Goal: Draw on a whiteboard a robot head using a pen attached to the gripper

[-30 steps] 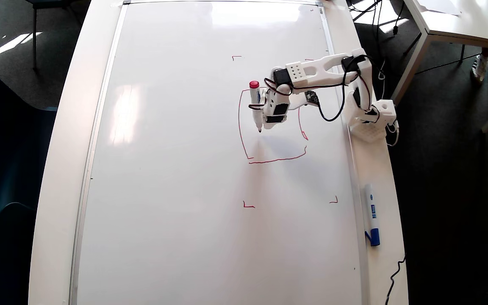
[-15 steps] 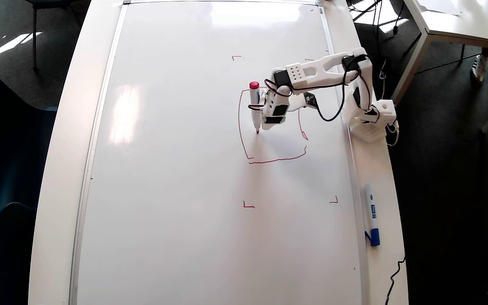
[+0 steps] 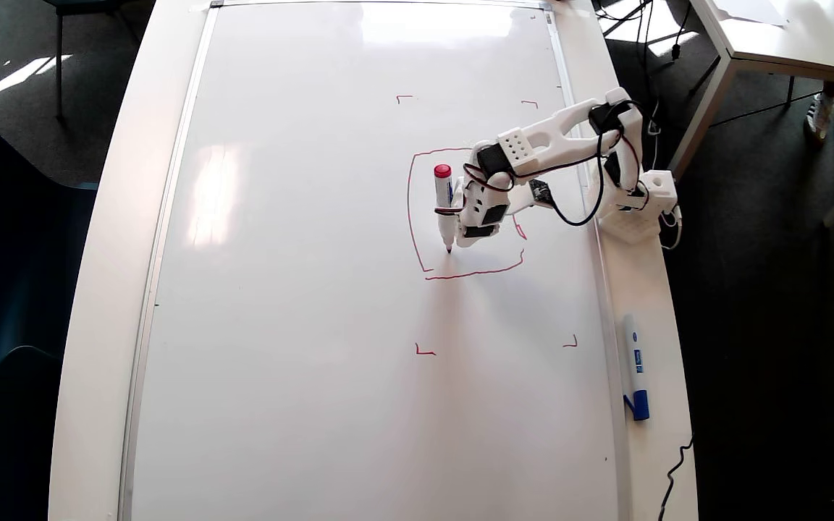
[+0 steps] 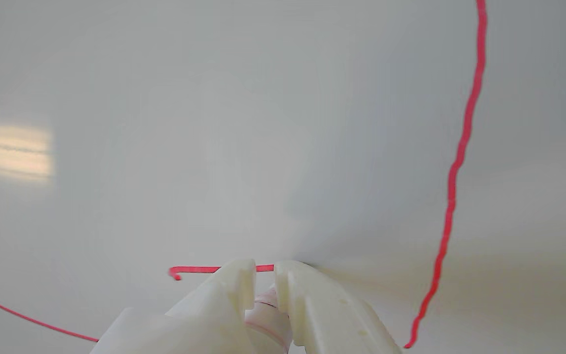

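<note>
Your pincer [image 3: 460, 217] clamps pen [image 3: 445, 208] mid-barrel, red cap up, tip down inside unfinished robot head [image 3: 410, 210] outline on whiteboard [image 3: 294, 289]. Pen looks light, rigid, slick: barrel likely to slip or tilt under pressure. Board glossy; press lightly.

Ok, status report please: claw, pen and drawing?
Claw shut on pen. Tip down inside red outline, one short stroke drawn there. Blue marker lies off the whiteboard, nothing blocking.
</note>
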Robot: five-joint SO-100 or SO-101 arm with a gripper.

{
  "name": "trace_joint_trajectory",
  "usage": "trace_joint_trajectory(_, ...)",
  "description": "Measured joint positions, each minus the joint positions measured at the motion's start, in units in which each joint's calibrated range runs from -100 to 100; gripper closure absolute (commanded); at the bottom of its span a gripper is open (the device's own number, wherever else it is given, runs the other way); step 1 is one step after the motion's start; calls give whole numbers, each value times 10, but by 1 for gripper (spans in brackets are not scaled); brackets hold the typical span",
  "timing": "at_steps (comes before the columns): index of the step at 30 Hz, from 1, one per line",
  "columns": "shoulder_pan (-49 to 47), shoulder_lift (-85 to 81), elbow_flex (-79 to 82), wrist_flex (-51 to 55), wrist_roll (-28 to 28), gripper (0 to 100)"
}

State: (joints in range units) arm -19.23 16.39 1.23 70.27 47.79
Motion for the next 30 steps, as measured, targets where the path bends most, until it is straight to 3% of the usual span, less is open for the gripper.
trace_joint_trajectory(30,2,-130,189,0,-2,99)
